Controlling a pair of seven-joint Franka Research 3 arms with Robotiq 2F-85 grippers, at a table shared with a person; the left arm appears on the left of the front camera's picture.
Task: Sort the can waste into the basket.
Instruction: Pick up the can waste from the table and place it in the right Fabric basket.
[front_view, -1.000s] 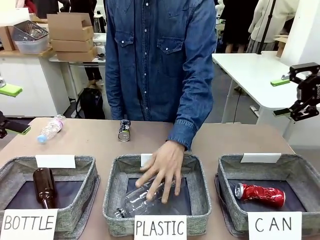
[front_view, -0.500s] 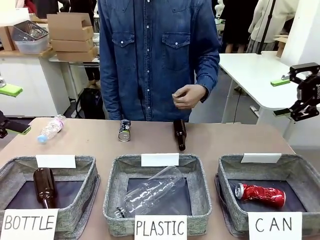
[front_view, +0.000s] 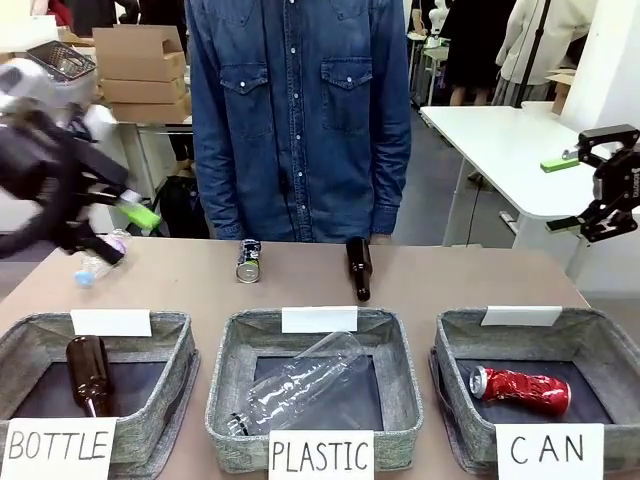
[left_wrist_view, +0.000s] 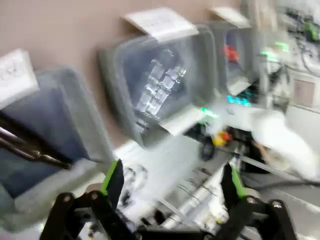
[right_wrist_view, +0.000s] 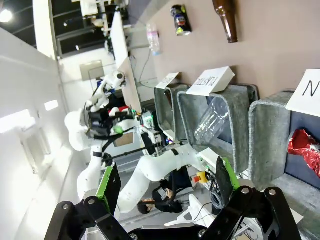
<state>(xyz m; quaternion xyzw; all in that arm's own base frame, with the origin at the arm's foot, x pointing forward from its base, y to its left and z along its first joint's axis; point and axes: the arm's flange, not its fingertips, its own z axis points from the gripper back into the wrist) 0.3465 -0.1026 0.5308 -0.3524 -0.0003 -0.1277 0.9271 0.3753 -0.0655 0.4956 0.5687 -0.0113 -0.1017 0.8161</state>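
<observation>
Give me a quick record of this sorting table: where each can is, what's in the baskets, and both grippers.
red can: lying in CAN basket
dark can: on table, far side, outside baskets
PLASTIC basket: clear plastic bottle
BOTTLE basket: brown glass bottle
also on table: second brown bottle, small plastic bottle
left gripper: open, empty
right gripper: open, empty, raised at right

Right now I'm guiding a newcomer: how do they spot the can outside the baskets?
On the brown table, look behind the grey woven basket marked PLASTIC. The dark metal can with green-yellow print sits there, shorter than the brown glass bottle beside it.
</observation>
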